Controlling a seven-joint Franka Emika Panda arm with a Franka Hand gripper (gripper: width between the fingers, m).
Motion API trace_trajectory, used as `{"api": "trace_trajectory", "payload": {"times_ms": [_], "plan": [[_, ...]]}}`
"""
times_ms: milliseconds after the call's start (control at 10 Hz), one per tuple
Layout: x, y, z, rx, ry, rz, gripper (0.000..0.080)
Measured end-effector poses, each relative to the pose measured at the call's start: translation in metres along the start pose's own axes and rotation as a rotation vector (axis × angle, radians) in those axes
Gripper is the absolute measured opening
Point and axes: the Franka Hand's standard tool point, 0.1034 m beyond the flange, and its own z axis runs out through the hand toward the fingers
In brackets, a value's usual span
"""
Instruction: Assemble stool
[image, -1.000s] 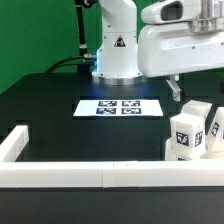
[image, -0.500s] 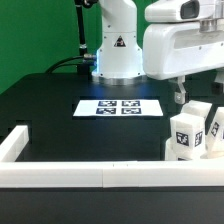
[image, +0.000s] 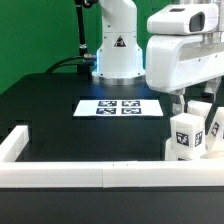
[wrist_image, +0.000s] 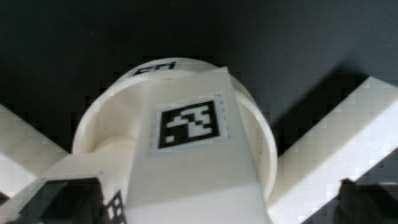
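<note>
Three white blocky stool legs with black-and-white tags stand close together at the exterior view's right: one in front (image: 187, 136), one beside it (image: 214, 124) and one behind (image: 201, 106). My gripper (image: 186, 101) hangs right over the rear leg, and the arm hides part of it. In the wrist view a tagged white leg (wrist_image: 178, 120) fills the space between my dark fingers (wrist_image: 57, 200), which stand apart on either side of it. My gripper (wrist_image: 205, 205) is open around the leg. The round seat is under the legs.
The long white U-shaped rail (image: 90, 176) runs along the front of the black table and up both sides, and the legs stand inside its right corner. The marker board (image: 118, 107) lies mid-table. The robot base (image: 115, 50) stands behind it.
My arm has moved a little lower, and it is still over the group of legs. The legs have not moved.
</note>
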Motion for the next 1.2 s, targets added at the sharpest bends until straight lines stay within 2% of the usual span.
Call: {"api": "trace_trajectory", "payload": {"times_ms": [300, 400, 500, 600, 700, 900, 1000, 1200], "plan": [[-0.001, 0.001, 0.002, -0.001, -0.002, 0.021, 0.0649], [-0.001, 0.001, 0.002, -0.001, -0.002, 0.023, 0.0515], [-0.001, 0.001, 0.002, 0.0, -0.002, 0.106, 0.0515], [-0.001, 0.001, 0.002, 0.0, -0.002, 0.193, 0.0376], [-0.002, 0.001, 0.002, 0.0, -0.002, 0.254, 0.0337], [-0.002, 0.004, 0.003, -0.004, 0.003, 0.41, 0.0337], [-0.002, 0.01, 0.003, -0.014, 0.018, 0.49, 0.0337], [-0.002, 0.01, 0.003, -0.007, 0.026, 0.769, 0.0337]]}}
